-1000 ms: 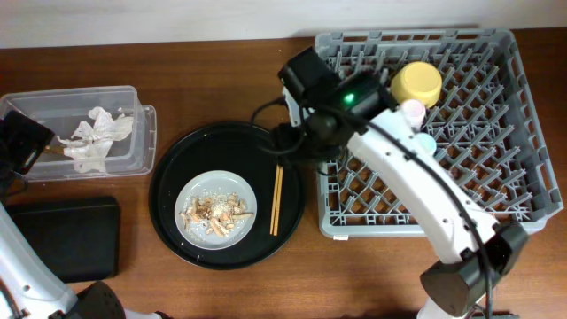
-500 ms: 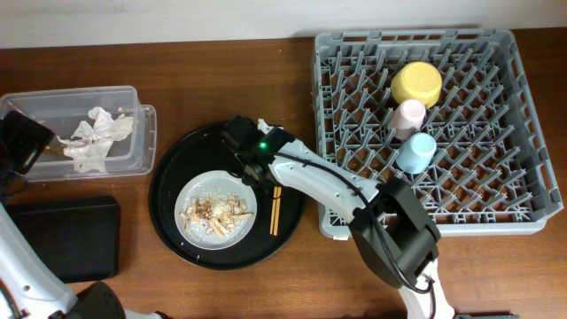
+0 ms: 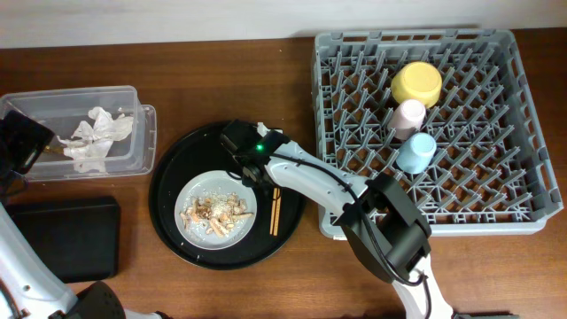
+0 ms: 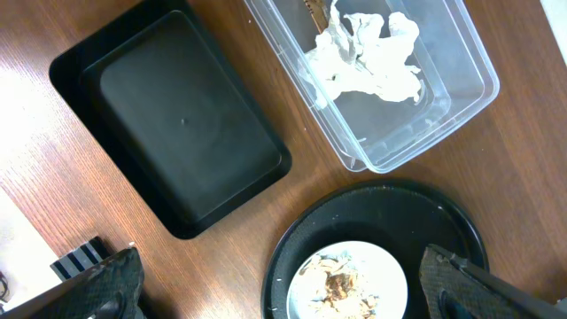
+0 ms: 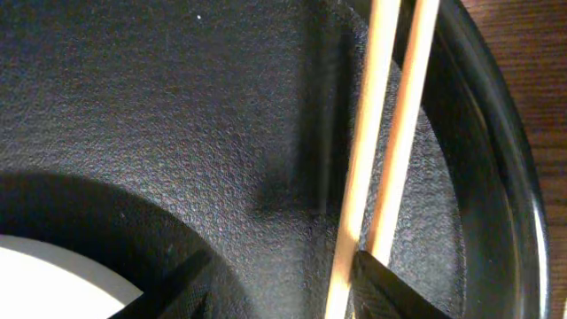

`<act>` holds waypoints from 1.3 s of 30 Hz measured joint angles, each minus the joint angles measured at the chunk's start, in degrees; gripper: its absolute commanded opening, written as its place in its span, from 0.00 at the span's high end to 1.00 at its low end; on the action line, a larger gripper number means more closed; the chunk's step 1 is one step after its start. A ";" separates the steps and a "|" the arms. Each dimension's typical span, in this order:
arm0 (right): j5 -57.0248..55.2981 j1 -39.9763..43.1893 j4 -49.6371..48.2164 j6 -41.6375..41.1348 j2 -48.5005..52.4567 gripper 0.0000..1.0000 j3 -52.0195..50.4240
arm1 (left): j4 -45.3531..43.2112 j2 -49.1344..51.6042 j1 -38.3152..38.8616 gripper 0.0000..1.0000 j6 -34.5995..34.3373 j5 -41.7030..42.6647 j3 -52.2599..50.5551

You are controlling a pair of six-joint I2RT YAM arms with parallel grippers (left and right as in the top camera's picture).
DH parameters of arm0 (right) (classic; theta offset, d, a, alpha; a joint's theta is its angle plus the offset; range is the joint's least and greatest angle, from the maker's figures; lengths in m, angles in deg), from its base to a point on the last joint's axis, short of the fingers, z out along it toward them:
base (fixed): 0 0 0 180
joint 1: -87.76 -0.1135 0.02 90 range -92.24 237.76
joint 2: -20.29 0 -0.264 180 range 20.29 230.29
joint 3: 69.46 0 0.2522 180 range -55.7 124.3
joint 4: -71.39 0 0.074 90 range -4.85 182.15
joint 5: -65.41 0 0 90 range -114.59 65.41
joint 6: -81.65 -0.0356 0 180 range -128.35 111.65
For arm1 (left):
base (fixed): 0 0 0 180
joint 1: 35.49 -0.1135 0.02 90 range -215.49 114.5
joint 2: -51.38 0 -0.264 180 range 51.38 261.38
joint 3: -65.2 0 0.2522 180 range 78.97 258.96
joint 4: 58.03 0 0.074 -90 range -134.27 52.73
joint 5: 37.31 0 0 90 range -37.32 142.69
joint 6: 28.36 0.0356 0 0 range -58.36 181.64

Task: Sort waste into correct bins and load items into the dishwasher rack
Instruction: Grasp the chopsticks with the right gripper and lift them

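Observation:
The wooden chopsticks (image 3: pixel 275 208) lie on the right side of the large round black tray (image 3: pixel 174 159), next to the grey-white plate (image 3: pixel 197 189) with food scraps (image 3: pixel 213 211). My right gripper (image 3: pixel 256 175) is open and low over the chopsticks' upper end; in the right wrist view its fingers (image 5: pixel 283 288) straddle one chopstick (image 5: pixel 376 151). My left gripper (image 4: pixel 283 297) is open and empty, high over the table's left side. The white tissue (image 3: pixel 97 137) and a brown wrapper (image 4: pixel 312 11) lie in the clear box (image 3: pixel 135 92). The flat black tray (image 3: pixel 66 235) holds nothing.
The grey dishwasher rack (image 3: pixel 500 49) at the right holds the yellow bowl (image 3: pixel 416 82), the pink cup (image 3: pixel 408 115) and the light-blue cup (image 3: pixel 415 151). The rack's left wall stands close beside the round tray's right rim.
My right arm has swung from the rack's left edge down onto the round tray at the chopsticks. The left arm has not moved.

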 measured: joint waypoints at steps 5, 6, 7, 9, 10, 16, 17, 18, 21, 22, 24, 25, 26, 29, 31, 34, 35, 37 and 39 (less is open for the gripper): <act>-0.50 -0.11 -0.90 0.09 2.29 0.66 0.02 | 0.02 0.00 0.00 0.01 0.00 -0.02 0.00; -0.68 -0.11 -0.87 0.00 2.29 0.77 0.02 | 0.00 0.00 0.00 0.01 0.00 0.00 0.00; -0.90 -0.11 -0.94 -0.02 2.29 0.88 0.02 | 0.00 0.00 0.00 0.01 0.00 -0.02 0.00; -1.09 -0.11 -1.16 0.09 2.34 0.93 0.02 | 0.00 0.00 0.00 0.01 0.00 -0.02 0.00; -1.07 -0.11 -1.09 0.22 2.34 0.96 0.02 | 0.00 0.00 0.00 0.01 0.00 0.00 0.00; 2.67 5.77 8.39 9.81 -4.85 0.96 2.38 | 0.00 0.00 0.00 0.01 0.00 -0.02 0.00; 5.86 10.38 8.59 15.41 -9.68 0.96 4.09 | 0.00 0.00 0.00 0.01 0.00 -0.02 0.00; 7.52 13.68 8.44 17.62 -12.87 0.96 5.46 | 0.00 0.00 0.00 0.01 0.00 -0.02 0.00; 16.46 29.68 8.33 27.47 -19.56 0.96 7.63 | 0.00 0.00 0.00 0.01 0.00 0.00 0.00; 17.79 32.65 8.46 30.16 -18.95 0.96 7.63 | 0.02 0.00 0.00 0.01 0.00 0.00 0.00; 23.56 38.07 8.31 43.08 -16.44 0.91 7.61 | 0.00 0.00 0.00 0.01 0.00 -0.02 -0.02; 23.91 38.53 7.89 44.54 -15.78 0.85 7.61 | 0.00 0.00 0.00 0.01 0.00 -0.02 0.00; 24.15 38.64 7.39 45.55 -14.84 0.71 7.61 | 0.02 0.00 0.00 0.01 0.00 0.00 0.00; 24.33 38.64 6.73 47.25 -11.28 0.19 7.61 | 0.00 0.00 0.00 0.01 0.00 0.00 0.00; 24.30 38.64 7.74 46.60 -10.34 0.16 7.61 | 0.00 0.00 0.00 0.01 0.00 0.00 0.00; 28.37 38.64 11.34 44.09 -10.32 0.19 7.61 | 0.00 0.00 0.00 0.01 0.00 0.00 0.00; 31.19 38.42 12.87 43.65 -10.32 0.19 7.61 | 0.00 0.00 0.00 0.01 0.00 -0.02 0.00; 34.91 35.45 16.92 42.62 -10.34 0.20 7.61 | 0.00 0.00 0.00 0.01 0.00 0.00 0.00; 32.89 29.49 17.75 38.62 -10.32 0.20 7.61 | 0.00 0.00 0.00 0.01 0.00 0.00 0.00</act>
